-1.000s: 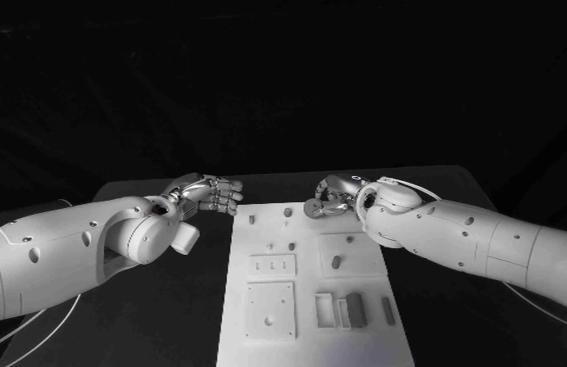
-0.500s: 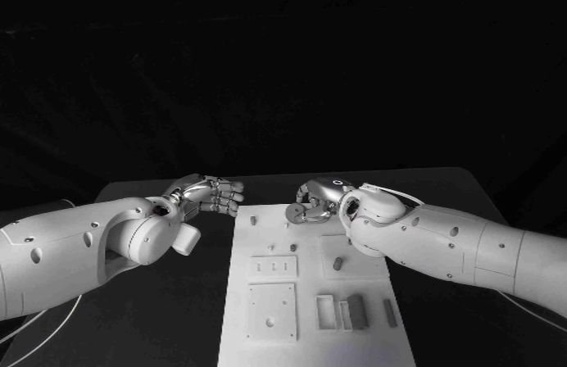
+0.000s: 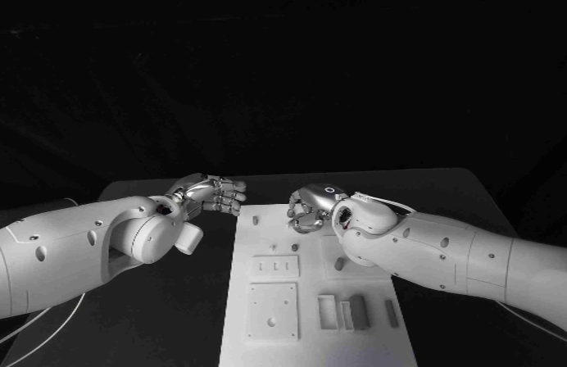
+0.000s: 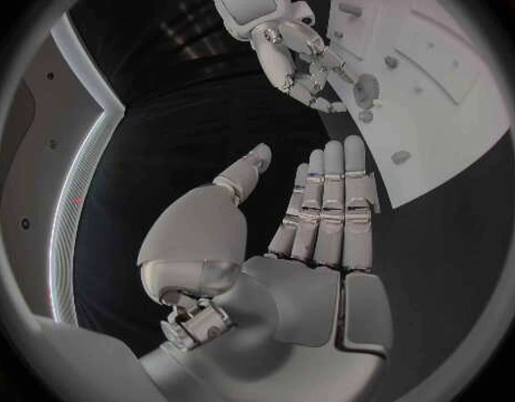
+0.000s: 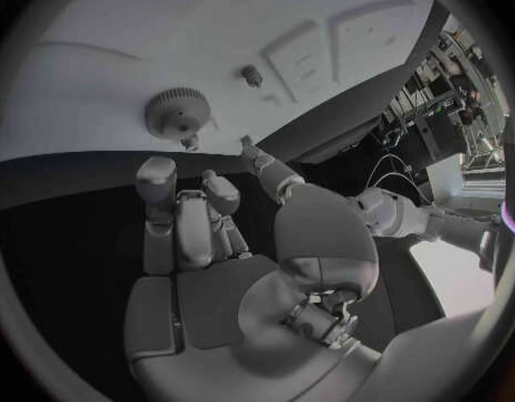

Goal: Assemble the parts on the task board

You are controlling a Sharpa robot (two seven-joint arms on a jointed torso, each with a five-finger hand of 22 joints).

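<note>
A small gear (image 5: 177,110) lay flat on the white task board (image 3: 310,334) near its far end, a short peg (image 5: 252,75) standing close by. The right hand (image 3: 310,206) hovered just over that end, fingers (image 5: 158,188) loosely curled and holding nothing. The left hand (image 3: 210,194) hung beside the board's far left corner above the black table (image 3: 177,301), fingers (image 4: 333,196) straight, together and empty.
</note>
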